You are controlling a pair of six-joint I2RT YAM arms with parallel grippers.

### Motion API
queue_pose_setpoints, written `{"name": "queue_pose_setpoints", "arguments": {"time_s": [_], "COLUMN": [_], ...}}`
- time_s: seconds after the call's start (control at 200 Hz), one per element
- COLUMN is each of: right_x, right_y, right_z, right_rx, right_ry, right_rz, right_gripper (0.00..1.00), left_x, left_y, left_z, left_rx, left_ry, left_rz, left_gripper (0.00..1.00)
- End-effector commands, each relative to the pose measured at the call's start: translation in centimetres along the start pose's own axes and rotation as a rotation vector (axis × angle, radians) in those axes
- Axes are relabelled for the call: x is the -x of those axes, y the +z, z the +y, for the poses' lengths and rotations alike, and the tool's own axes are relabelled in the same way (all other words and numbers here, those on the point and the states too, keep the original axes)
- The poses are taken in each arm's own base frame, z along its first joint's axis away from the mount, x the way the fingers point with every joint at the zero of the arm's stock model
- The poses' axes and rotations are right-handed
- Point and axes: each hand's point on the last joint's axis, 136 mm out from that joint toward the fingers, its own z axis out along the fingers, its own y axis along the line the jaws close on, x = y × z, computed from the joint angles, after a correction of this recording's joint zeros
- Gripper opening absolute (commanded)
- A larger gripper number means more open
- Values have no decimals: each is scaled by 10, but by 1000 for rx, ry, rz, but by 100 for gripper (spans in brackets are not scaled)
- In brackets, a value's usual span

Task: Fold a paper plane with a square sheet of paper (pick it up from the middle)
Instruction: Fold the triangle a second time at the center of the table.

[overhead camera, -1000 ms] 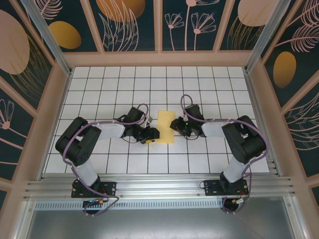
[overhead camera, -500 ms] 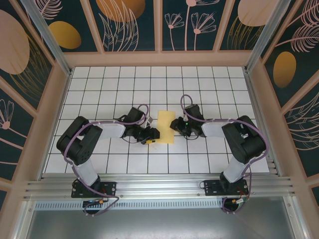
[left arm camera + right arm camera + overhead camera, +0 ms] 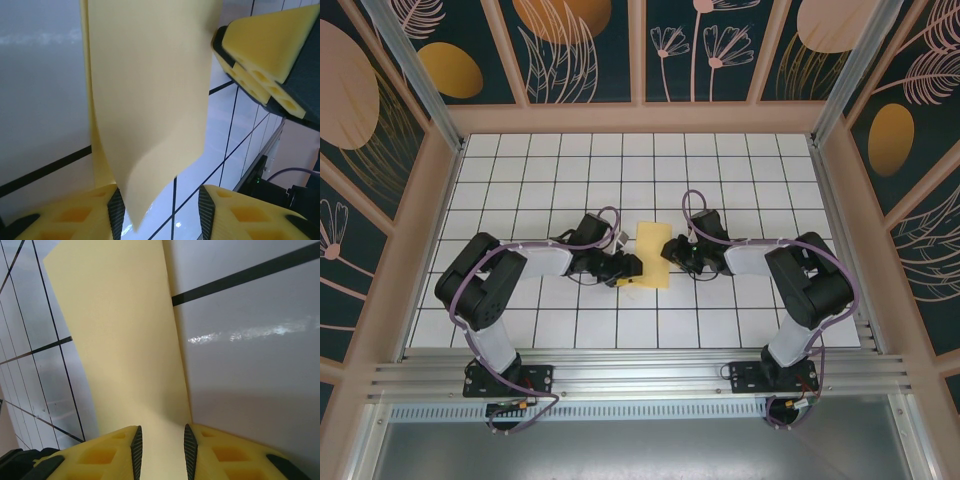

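The square sheet of paper (image 3: 653, 250) lies mid-table, yellow and folded into an upright rectangle, not a paper plane shape. My left gripper (image 3: 632, 269) is at its near-left corner. In the left wrist view the paper (image 3: 150, 90) has a curled-up corner hanging between the open jaws (image 3: 161, 212), close to the left pad (image 3: 116, 212). My right gripper (image 3: 669, 250) sits on the sheet's right edge. In the right wrist view the paper (image 3: 125, 340) runs under and between my jaws (image 3: 160, 450), which stand a narrow gap apart. The right gripper's yellow finger (image 3: 270, 45) shows past the sheet.
The white grid-tiled table (image 3: 520, 190) is walled by wooden frames and patterned panels (image 3: 640, 50). Both arm bases (image 3: 510, 375) stand on the metal rail at the near edge. Free tiles surround the paper at the back and sides.
My left gripper has slid slightly right, closer to the paper's near-left corner. The right gripper and the sheet have stayed put.
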Motion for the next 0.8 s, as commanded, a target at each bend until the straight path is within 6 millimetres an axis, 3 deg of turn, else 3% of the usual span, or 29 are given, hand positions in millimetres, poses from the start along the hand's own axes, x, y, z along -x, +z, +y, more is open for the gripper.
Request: {"name": "queue_pose_setpoints", "arguments": {"time_s": [0.0, 0.415, 0.57, 0.59, 0.796], "right_x": [-19, -11, -1, 0, 8], "right_y": [12, -1, -19, -21, -49], "right_z": [-11, 8, 9, 8, 10], "right_rx": [-33, 19, -15, -23, -41], "right_ry": [-11, -66, -84, -84, -150], "right_rz": [66, 20, -56, -66, -174], "right_gripper": [33, 38, 41, 42, 43], "left_x": [18, 53, 57, 65, 71], "left_y": [5, 10, 10, 8, 10], "left_z": [-2, -10, -1, -10, -18], "left_rx": [11, 26, 39, 23, -7], "left_ry": [8, 26, 8, 24, 25], "left_rz": [-48, -120, -121, -136, -128], "left_gripper": [47, 46, 44, 44, 40]}}
